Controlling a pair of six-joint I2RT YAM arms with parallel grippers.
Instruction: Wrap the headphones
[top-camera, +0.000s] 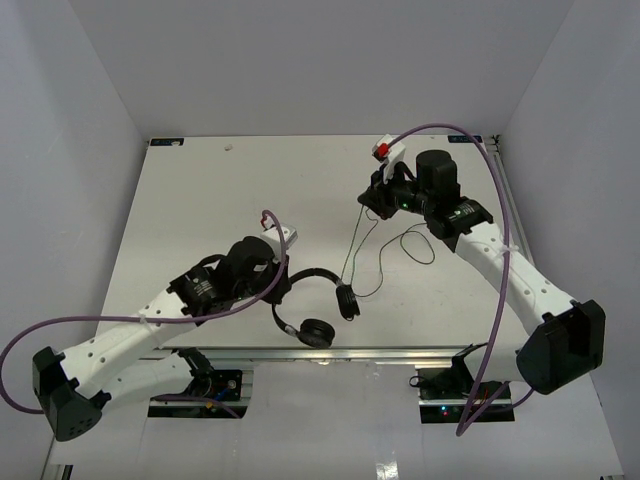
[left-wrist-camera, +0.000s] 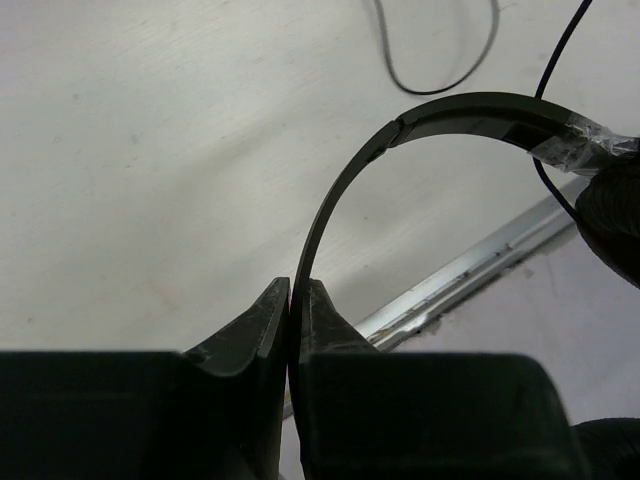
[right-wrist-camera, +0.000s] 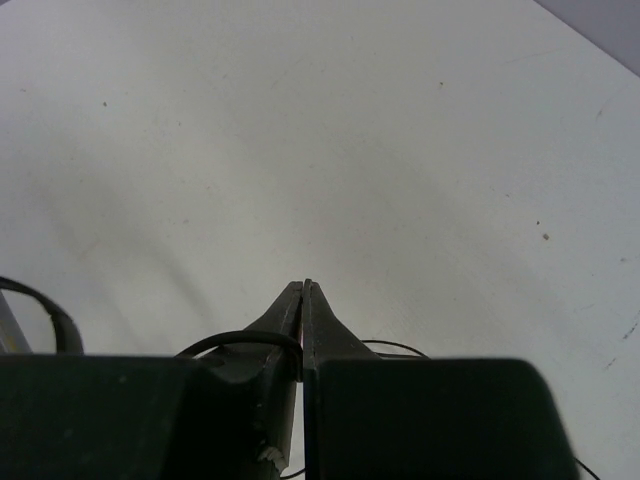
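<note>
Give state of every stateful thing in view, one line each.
left end effector: shut on headphones.
right end effector: shut on cord.
headphones: held by left end effector, not yet wrapped.
cord: unwound, one stretch pinched in right end effector, rest in loose loops.

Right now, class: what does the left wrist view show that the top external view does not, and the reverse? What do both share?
Only the left wrist view: the left gripper closed on the thin headband, seen close, and clear tape on that band. Only the top external view: both earcups in full, and the right gripper across the table holding the cord. Both: the headband, the cord and the white table.
</note>
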